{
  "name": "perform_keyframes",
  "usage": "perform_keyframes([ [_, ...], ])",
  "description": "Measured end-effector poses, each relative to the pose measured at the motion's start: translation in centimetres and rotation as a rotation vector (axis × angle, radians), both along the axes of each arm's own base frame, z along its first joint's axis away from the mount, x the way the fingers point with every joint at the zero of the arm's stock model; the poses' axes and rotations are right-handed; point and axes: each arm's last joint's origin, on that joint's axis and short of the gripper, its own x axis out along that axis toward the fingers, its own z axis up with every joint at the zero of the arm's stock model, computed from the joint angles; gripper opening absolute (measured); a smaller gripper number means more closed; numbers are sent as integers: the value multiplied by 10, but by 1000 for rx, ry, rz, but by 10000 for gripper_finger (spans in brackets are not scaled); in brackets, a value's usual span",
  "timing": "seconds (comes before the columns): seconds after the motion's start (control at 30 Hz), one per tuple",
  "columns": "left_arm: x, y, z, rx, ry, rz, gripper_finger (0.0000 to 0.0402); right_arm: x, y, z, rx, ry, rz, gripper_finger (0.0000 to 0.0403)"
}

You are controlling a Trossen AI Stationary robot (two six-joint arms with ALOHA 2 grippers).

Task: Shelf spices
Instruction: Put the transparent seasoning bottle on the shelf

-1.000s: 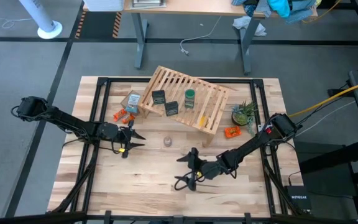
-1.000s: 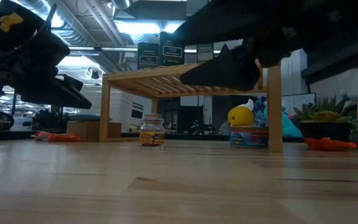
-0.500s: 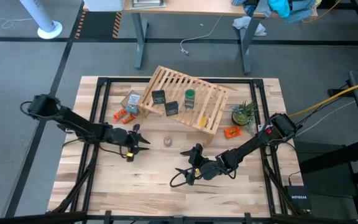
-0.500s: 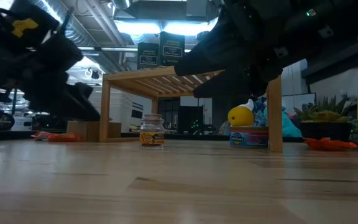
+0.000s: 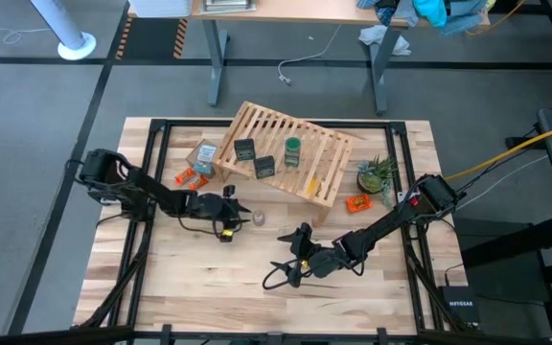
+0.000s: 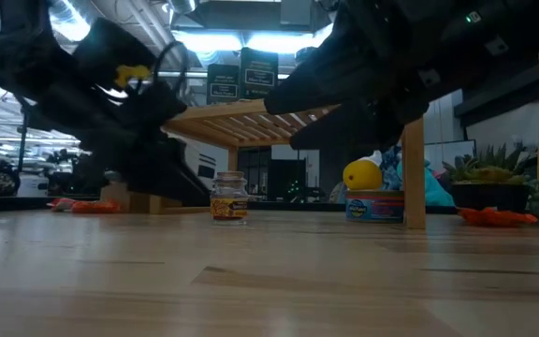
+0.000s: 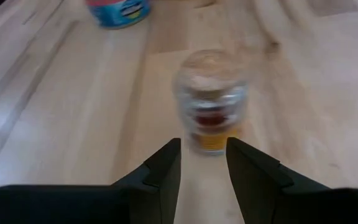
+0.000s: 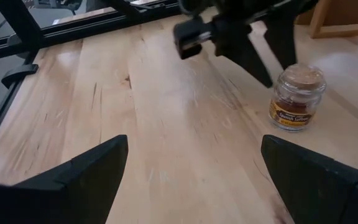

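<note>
Left hand at the small glass jar.
At frame centre, the left hand [image 5: 241, 218], fingers apart, sits just left of the jar [image 5: 258, 218] on the tabletop [image 5: 209, 278].

Dark jointed arms; left claw [image 5: 241, 218] yellow-marked, seemingly.

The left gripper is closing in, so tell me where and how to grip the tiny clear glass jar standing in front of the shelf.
Grip the tiny clear glass jar across its round body, below the narrower lid. It stands upright and alone on the wooden table, so a level approach from the left gripper side suits; its open fingers already line up with it.
</note>
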Motion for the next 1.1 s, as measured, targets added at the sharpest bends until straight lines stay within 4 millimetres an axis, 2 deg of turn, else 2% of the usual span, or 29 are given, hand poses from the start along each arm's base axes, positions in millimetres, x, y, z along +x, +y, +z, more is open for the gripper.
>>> perform_keyframes([
  [0.23,9,7,4,-37,-33,21,123,0,0,0,-2,3,0,376],
  [0.8,7,-11,0,-92,28,-69,123,-1,1,-2,20,30,58,376],
  [1.1,15,-9,5,-111,31,-46,169,-1,2,-2,22,31,64,376],
])
